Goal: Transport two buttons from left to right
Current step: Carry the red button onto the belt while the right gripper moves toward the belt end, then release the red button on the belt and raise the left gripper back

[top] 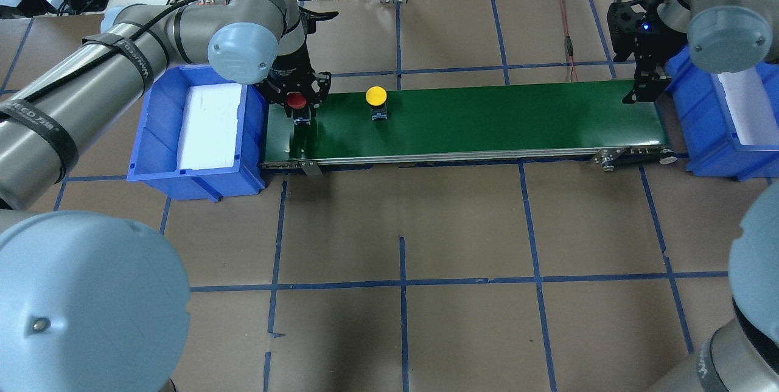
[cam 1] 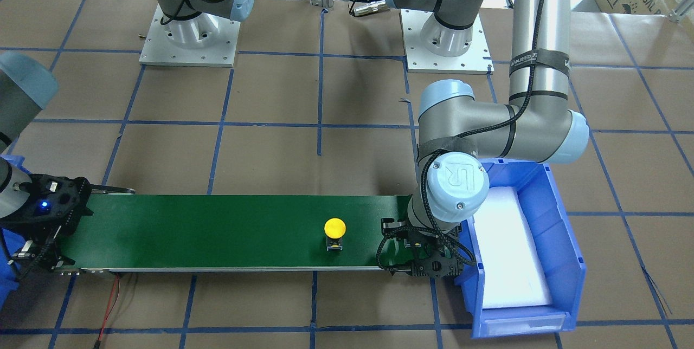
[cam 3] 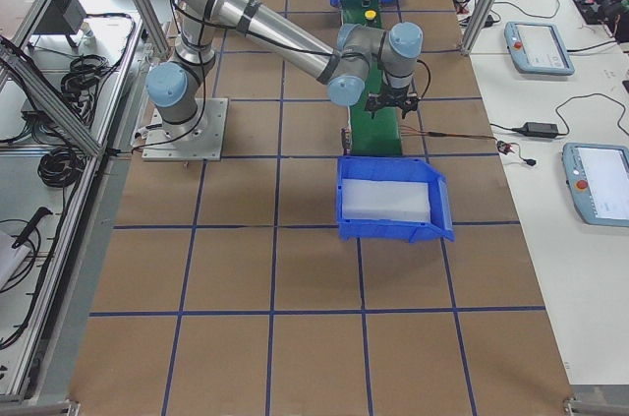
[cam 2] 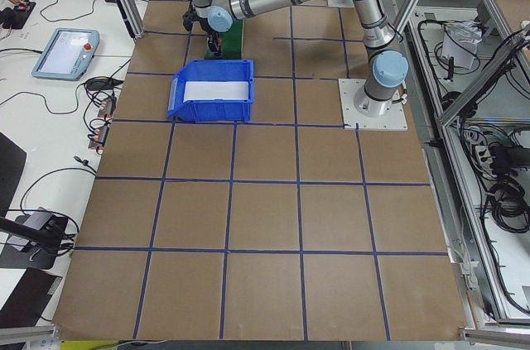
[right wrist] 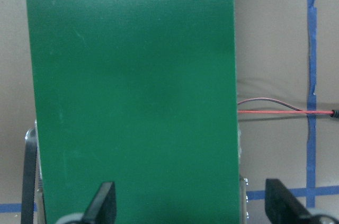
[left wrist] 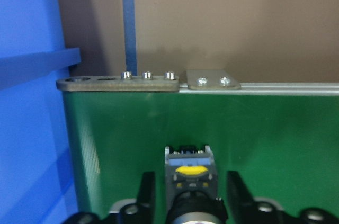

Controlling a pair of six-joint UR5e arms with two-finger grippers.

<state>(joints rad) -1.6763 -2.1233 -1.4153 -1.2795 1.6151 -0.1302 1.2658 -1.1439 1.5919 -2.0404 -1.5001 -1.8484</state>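
Left end: the left bin [top: 146, 130] shows only white foam; both buttons are out of it. Just beyond, the left gripper [top: 300, 109] stands over the left end of the belt [top: 487, 118]. The red button [top: 296, 100] is upright between its jaws, base at or just above the belt. The jaws stand slightly off it. Further along, the yellow button [top: 376, 96] stands free in the belt's left half. Far end: the right gripper [right wrist: 192, 205] hangs over the belt, jaws spread wide, holding nothing. Neither button is in the right bin [top: 718, 161].

Assessment: loading is nearly complete; conveyance, pick-up and deposit of both buttons remain.
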